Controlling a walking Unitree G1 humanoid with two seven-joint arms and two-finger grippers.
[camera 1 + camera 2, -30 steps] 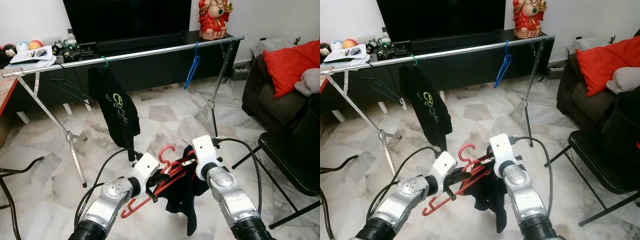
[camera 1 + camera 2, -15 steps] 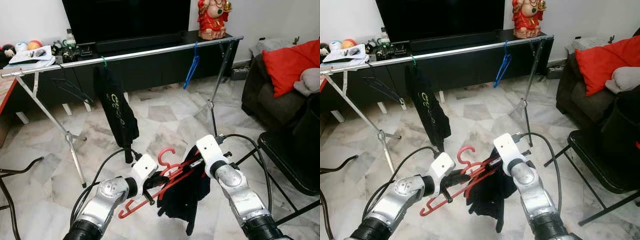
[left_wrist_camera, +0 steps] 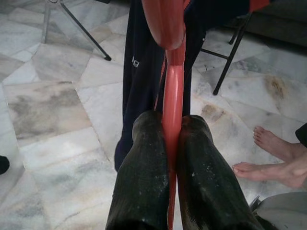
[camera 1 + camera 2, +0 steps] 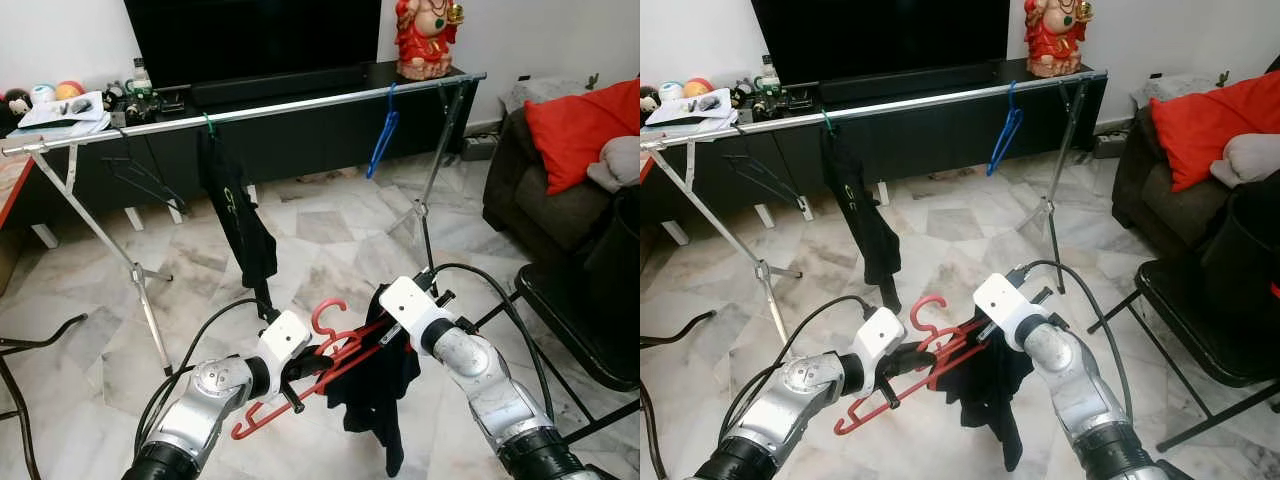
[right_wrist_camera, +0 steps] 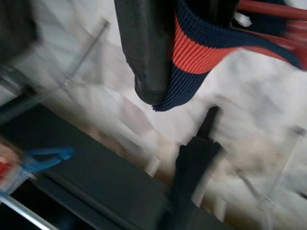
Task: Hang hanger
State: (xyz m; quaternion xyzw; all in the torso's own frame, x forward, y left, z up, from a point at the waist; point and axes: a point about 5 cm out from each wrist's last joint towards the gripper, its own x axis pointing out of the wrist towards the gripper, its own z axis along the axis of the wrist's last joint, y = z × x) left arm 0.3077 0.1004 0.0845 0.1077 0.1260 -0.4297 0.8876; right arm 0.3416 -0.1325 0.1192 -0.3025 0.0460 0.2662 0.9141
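Observation:
A red hanger (image 4: 335, 350) is held low in front of me, its hook up and its bar slanting down to my left. My left gripper (image 4: 303, 368) is shut on its bar; the left wrist view has both black fingers (image 3: 144, 158) pinching the red bar (image 3: 172, 96). My right gripper (image 4: 383, 338) is shut on the orange-striped collar (image 5: 201, 52) of a dark garment (image 4: 378, 400), which drapes from the hanger's right end. The silver clothes rail (image 4: 300, 105) stands ahead.
On the rail hang a black T-shirt (image 4: 238, 215) on a green hook and a bare blue hanger (image 4: 383, 135). A black TV stand (image 4: 320, 130) is behind it. A sofa with a red cushion (image 4: 580, 125) and a black chair (image 4: 570, 310) stand right. A person's bare feet (image 3: 271, 160) are nearby.
My right gripper has stayed in about the same place with the collar, and the garment hangs about as low as before. The black T-shirt on the rail has turned edge-on. My left gripper has held its grip.

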